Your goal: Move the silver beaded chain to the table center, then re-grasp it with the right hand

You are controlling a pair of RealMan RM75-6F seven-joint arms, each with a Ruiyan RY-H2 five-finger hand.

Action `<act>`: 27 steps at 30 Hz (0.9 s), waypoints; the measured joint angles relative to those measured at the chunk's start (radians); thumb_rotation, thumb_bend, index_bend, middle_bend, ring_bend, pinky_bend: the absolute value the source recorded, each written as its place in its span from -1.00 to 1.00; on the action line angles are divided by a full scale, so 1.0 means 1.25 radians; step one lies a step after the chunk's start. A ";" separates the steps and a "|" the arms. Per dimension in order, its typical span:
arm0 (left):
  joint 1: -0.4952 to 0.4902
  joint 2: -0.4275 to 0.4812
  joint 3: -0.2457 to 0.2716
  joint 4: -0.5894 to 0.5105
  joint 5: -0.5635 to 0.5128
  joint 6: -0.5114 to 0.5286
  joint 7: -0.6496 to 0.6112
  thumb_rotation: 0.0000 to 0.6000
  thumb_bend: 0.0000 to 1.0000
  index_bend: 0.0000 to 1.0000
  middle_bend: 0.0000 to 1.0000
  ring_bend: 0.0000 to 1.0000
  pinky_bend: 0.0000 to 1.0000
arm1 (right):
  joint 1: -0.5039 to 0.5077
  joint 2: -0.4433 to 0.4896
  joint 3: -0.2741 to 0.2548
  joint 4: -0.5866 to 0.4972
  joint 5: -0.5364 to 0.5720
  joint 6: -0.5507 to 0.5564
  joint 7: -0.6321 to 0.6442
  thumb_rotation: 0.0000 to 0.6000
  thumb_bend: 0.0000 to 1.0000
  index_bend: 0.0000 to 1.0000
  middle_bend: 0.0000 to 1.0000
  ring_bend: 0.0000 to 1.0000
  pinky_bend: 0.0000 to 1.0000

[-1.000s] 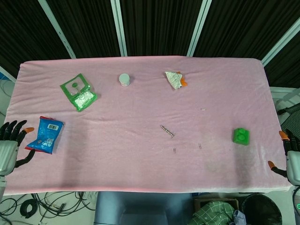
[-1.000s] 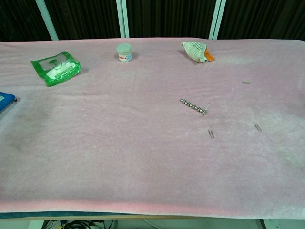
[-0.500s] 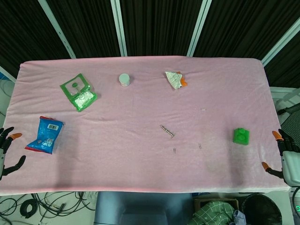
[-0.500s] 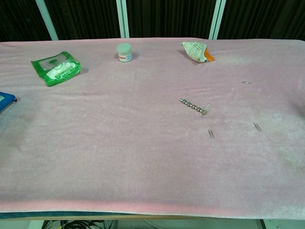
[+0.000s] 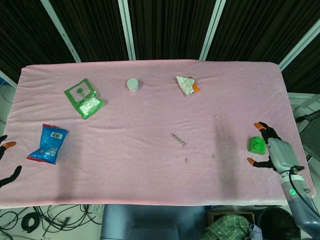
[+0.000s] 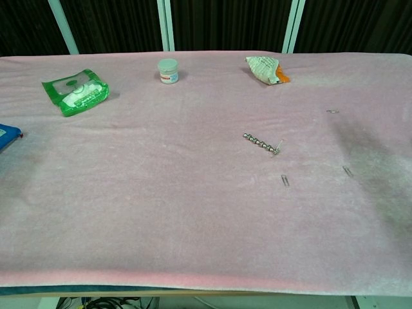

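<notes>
The silver beaded chain (image 5: 178, 140) lies straight on the pink cloth a little right of the table's middle, also seen in the chest view (image 6: 262, 143). My right hand (image 5: 273, 150) hovers over the right side of the table beside a green block (image 5: 256, 145), fingers spread and holding nothing, well to the right of the chain. Only the fingertips of my left hand (image 5: 6, 160) show at the left frame edge, apart and empty. Neither hand shows in the chest view.
A blue snack packet (image 5: 48, 144) and a green pouch (image 5: 83, 98) lie at the left. A small white jar (image 5: 132, 84) and a crumpled white-orange wrapper (image 5: 187, 85) sit toward the back. Small metal clips (image 5: 213, 155) lie near the chain.
My right hand has moved in from the right edge over the table, up to the green block. My left hand has drawn back leftward, almost out of the frame. The chain has not moved.
</notes>
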 measured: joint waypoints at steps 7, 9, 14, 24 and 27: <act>0.022 -0.010 -0.028 0.014 0.013 0.020 0.001 1.00 -0.41 -0.52 -0.85 -1.00 -1.00 | 0.157 -0.141 0.027 0.027 0.250 -0.015 -0.147 1.00 -0.73 -0.66 -1.00 -0.94 -0.57; 0.025 -0.011 -0.032 0.016 0.016 0.019 -0.002 1.00 -0.41 -0.51 -0.85 -1.00 -1.00 | 0.201 -0.184 0.037 0.043 0.330 -0.004 -0.186 1.00 -0.73 -0.60 -1.00 -0.94 -0.57; 0.026 -0.013 -0.040 0.021 0.021 -0.001 -0.004 1.00 -0.41 -0.50 -0.86 -1.00 -1.00 | 0.313 -0.305 0.070 0.097 0.509 0.051 -0.270 1.00 -0.71 -0.54 -1.00 -0.94 -0.57; 0.036 -0.014 -0.064 0.026 0.022 -0.017 -0.001 1.00 -0.41 -0.48 -0.86 -1.00 -1.00 | 0.458 -0.501 0.121 0.256 0.639 0.131 -0.364 1.00 -0.54 -0.42 -1.00 -0.94 -0.57; 0.039 -0.016 -0.071 0.029 0.025 -0.019 0.000 1.00 -0.40 -0.48 -0.86 -1.00 -1.00 | 0.476 -0.540 0.132 0.301 0.654 0.135 -0.370 1.00 -0.54 -0.41 -1.00 -0.94 -0.57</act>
